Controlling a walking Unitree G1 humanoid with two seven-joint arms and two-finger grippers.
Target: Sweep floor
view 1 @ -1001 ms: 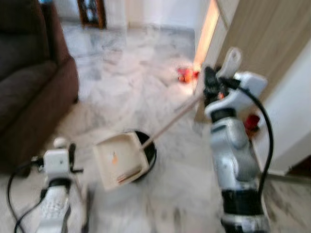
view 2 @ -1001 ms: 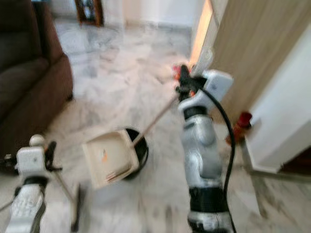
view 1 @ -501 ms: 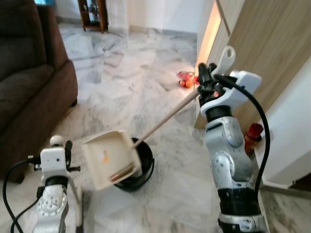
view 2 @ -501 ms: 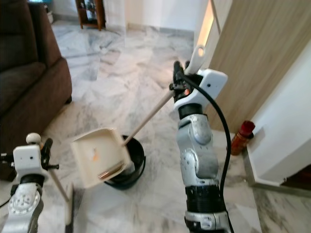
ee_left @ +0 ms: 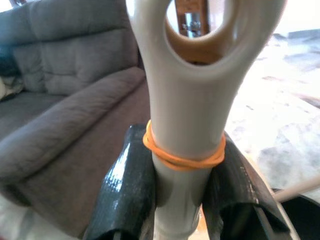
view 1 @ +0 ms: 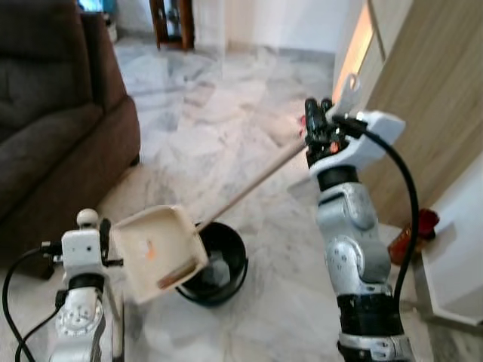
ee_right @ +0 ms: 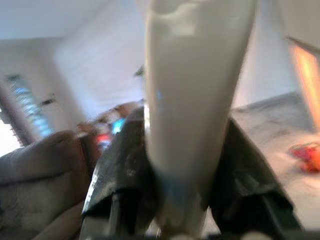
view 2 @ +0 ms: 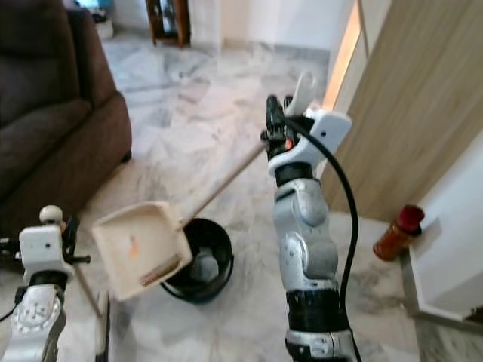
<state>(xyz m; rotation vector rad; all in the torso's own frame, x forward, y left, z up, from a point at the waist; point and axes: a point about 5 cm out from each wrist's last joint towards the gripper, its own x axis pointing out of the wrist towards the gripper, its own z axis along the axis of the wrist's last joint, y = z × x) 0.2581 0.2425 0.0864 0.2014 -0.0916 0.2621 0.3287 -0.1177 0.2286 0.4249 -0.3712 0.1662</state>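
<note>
My right gripper (view 1: 315, 128) is raised at chest height, shut on the cream top of a long wooden dustpan pole (view 1: 249, 188). The pole slants down to a cream dustpan (view 1: 155, 249), tilted over the left rim of a black bin (view 1: 219, 264). An orange scrap (view 1: 149, 249) and some debris lie inside the pan. My left gripper (ee_left: 182, 185) is low on the left, shut on the broom's cream handle (ee_left: 187, 115), which has an orange rubber band round it. The broom stick (view 2: 90, 298) runs down to the floor.
A dark brown sofa (view 1: 53, 128) fills the left side. A wooden door panel (view 1: 423, 98) and a white wall stand on the right, with a red-capped bottle (view 2: 398, 230) at their foot. Open marble floor (view 1: 204, 128) stretches ahead toward wooden furniture (view 1: 172, 19).
The camera has shifted and the blur has cleared. The dustpan now sits further to the left of the bin, so more of the bin shows. Both grippers keep their hold.
</note>
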